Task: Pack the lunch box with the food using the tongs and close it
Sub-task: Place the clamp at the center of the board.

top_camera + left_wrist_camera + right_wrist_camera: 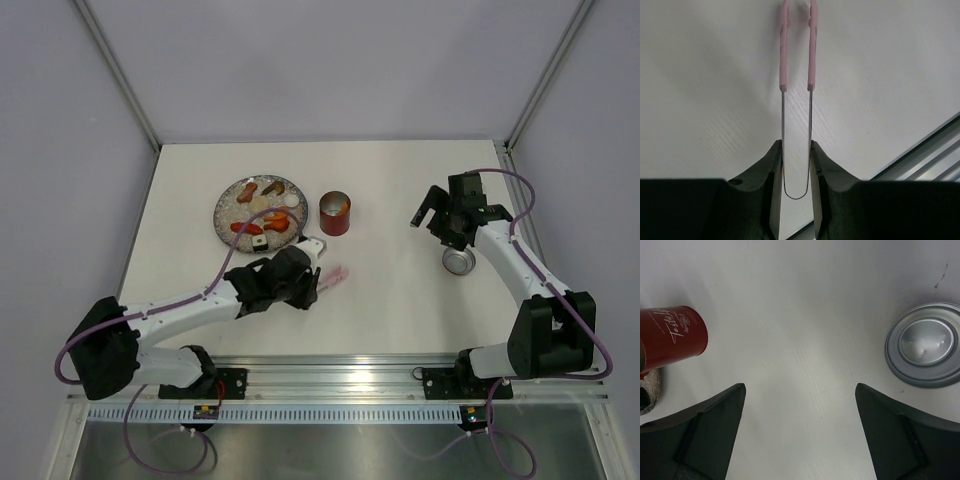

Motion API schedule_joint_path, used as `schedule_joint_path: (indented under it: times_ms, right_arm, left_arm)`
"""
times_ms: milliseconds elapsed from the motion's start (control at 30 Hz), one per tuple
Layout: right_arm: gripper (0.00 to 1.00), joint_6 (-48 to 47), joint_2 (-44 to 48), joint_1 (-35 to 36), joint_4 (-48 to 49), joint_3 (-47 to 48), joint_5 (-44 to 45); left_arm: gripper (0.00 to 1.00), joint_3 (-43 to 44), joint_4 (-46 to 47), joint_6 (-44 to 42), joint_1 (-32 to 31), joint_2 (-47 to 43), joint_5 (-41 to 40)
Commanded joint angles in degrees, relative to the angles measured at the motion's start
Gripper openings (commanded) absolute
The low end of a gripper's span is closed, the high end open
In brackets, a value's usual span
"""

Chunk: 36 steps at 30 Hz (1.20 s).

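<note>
The red lunch box stands upright and lidless right of the speckled plate. Its round lid lies apart, silver side up. Several pieces of food lie on the plate. My left gripper hovers just below the plate, shut on the pink tongs. In the left wrist view both fingers press the arms of the tongs near their joined end, and the tips hold nothing. My right gripper stands open and empty, between the lunch box and the lid.
The plate's rim shows at the left edge of the right wrist view. A metal rail runs along the table's near edge, and grey walls close in the back and sides.
</note>
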State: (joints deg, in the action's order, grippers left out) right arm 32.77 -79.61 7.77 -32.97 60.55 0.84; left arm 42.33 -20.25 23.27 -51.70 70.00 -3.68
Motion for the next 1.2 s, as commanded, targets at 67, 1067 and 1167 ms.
schedule_joint_path:
  times_ms: [67, 1067, 1167]
  right_arm:
    - [1.00, -0.52, 0.34, 0.23, 0.36, -0.26, -0.40]
    - [0.99, -0.34, 0.60, 0.23, 0.72, -0.79, -0.58]
    - [1.00, -0.43, 0.86, 0.23, 0.45, -0.70, -0.58]
  left_arm:
    - [0.19, 0.82, 3.29, 2.83, -4.89, 9.53, -3.87]
    - [0.74, 14.45, 2.06, -6.91, -9.12, 27.38, -6.17]
    - [0.68, 16.73, 2.41, -7.97, -9.03, 29.40, -5.46]
